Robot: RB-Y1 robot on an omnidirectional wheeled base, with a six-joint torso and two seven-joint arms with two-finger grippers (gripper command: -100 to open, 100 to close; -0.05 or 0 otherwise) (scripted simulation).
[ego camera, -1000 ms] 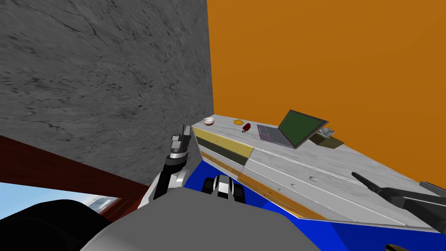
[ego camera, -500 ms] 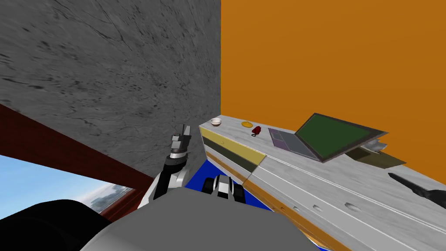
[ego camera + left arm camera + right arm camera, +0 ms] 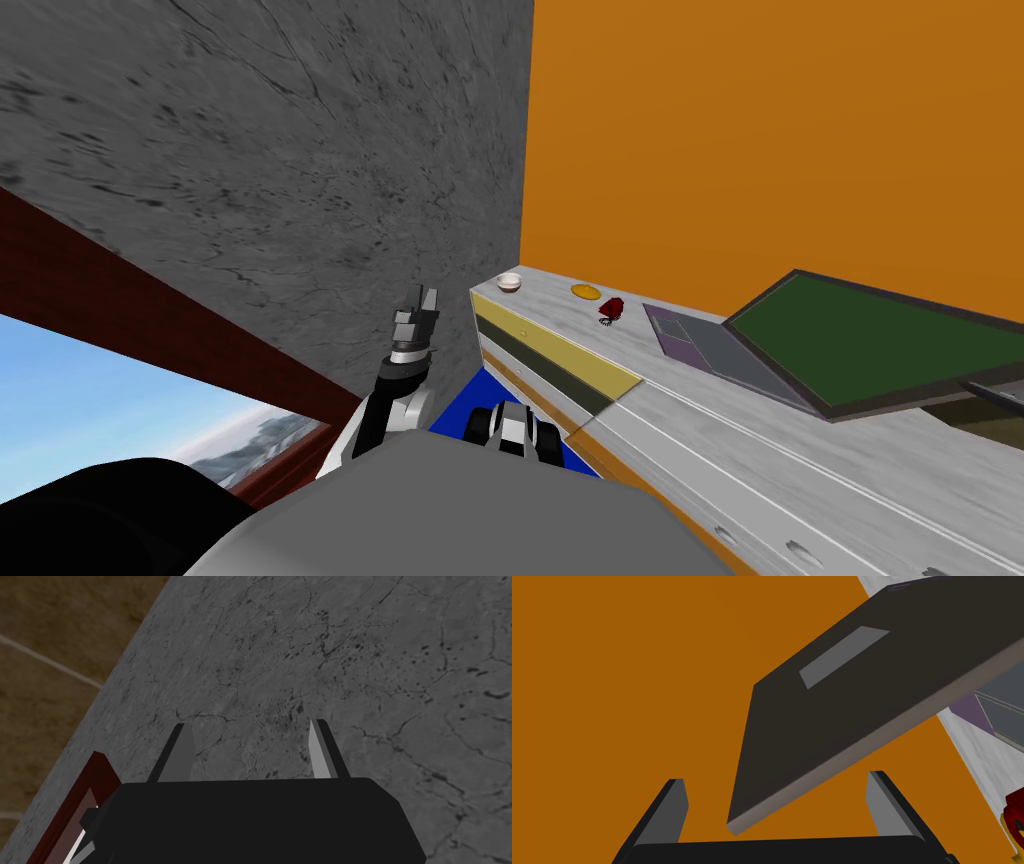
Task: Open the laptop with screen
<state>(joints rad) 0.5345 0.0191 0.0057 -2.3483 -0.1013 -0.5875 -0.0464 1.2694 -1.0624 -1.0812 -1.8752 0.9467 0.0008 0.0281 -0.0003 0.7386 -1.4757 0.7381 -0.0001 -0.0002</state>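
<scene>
**Desk:** Where's the laptop?

**Operator:** The laptop (image 3: 800, 352) is at the middle right of my head view. It lies on the pale grey surface (image 3: 640, 410) that runs along the orange wall (image 3: 750, 130). It is open. The dark green screen (image 3: 880, 340) is lifted and leaning back toward the right edge of the frame. The grey keyboard deck (image 3: 715, 350), with its purple border, lies flat in front of the screen.

**Desk:** And your right arm?

**Operator:** My right end effector (image 3: 776, 778) is behind the lid (image 3: 837, 706), looking at its dark back with the grey rectangle on it. The fingers (image 3: 672, 811) are spread wide. One corner of the lid hangs between them, close to the dark body. As far as I can see it touches neither finger.

**Desk:** The left?

**Operator:** My left end effector (image 3: 250, 723) is raised at the centre of the head view, left of the surface's end and well apart from the laptop. Its fingers (image 3: 185, 746) stand apart and hold nothing. It points at the grey veined wall (image 3: 300, 180).

**Desk:** Anything else on the surface?

**Operator:** Three small things lie toward the far corner, left of the laptop. Just beside the keyboard deck is a dark red object (image 3: 612, 309). Next comes a flat yellow disc (image 3: 586, 292), and nearest the corner is a small white bowl (image 3: 509, 282). Below the edge are drawer fronts (image 3: 550, 350), one yellow and one dark olive. The floor (image 3: 465, 400) beneath them is blue. A dark red window frame (image 3: 200, 320) crosses the lower left of the frame.
</scene>
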